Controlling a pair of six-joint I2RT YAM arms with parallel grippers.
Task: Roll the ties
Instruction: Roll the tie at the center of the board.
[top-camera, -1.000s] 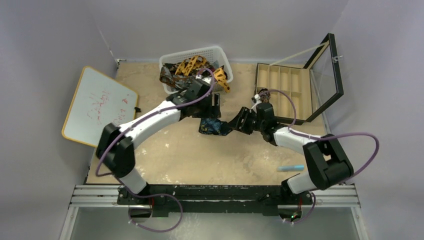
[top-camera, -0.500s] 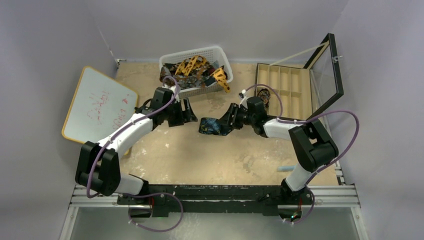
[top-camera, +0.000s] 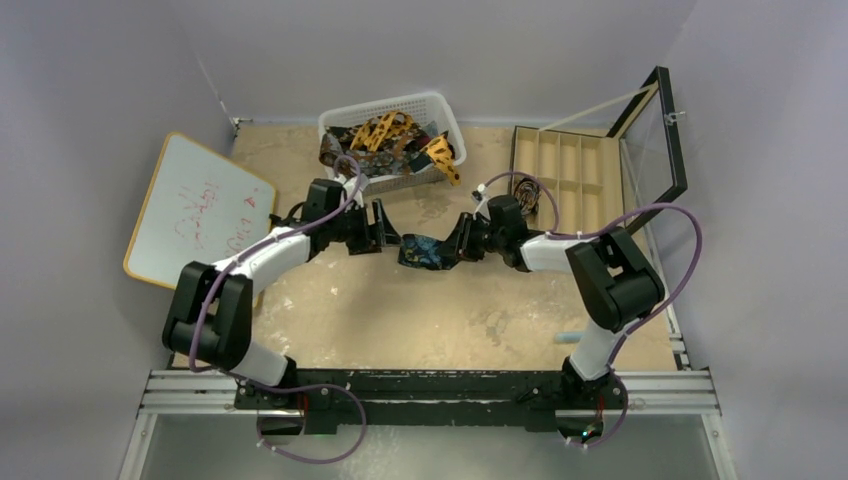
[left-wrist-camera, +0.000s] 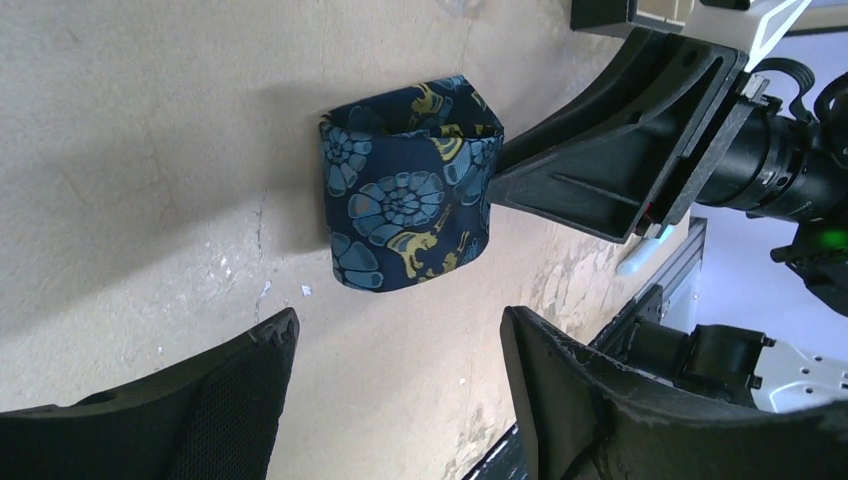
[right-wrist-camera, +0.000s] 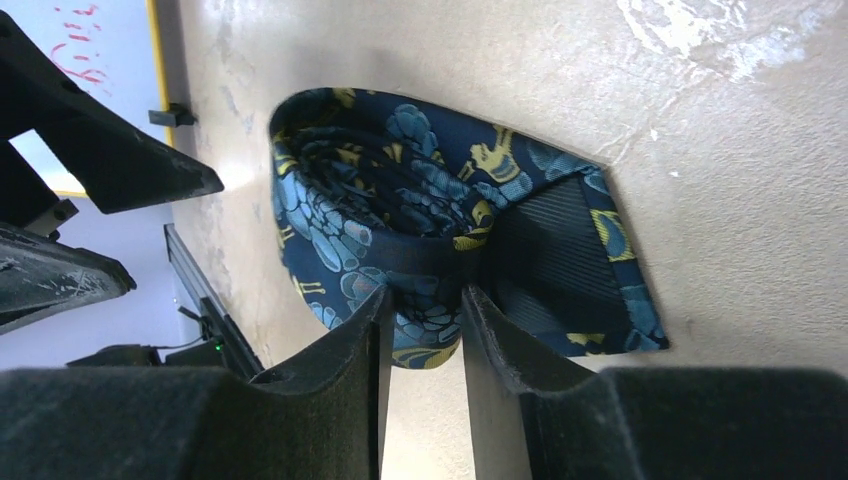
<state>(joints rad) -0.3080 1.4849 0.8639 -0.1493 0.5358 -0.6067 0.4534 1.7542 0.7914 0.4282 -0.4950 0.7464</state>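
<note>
A rolled dark navy tie (top-camera: 421, 251) with blue-gold print lies on the tan table; it also shows in the left wrist view (left-wrist-camera: 405, 200) and the right wrist view (right-wrist-camera: 420, 225). My right gripper (top-camera: 452, 249) (right-wrist-camera: 424, 300) is shut on the roll's edge, pinching the fabric between its fingers. My left gripper (top-camera: 388, 240) (left-wrist-camera: 395, 335) is open and empty, just left of the roll, not touching it. Orange-yellow and dark brown ties (top-camera: 385, 137) lie heaped in the white mesh basket (top-camera: 432, 101) at the back.
A whiteboard (top-camera: 197, 211) lies at the left edge. An open black box (top-camera: 570, 180) with tan compartments and a raised lid stands at the right. A light blue pen (top-camera: 572, 337) lies near the front right.
My left arm has drawn back from the basket and come down to the left of the roll. My right gripper has come down and closed on the roll while its arm swung leftward.
</note>
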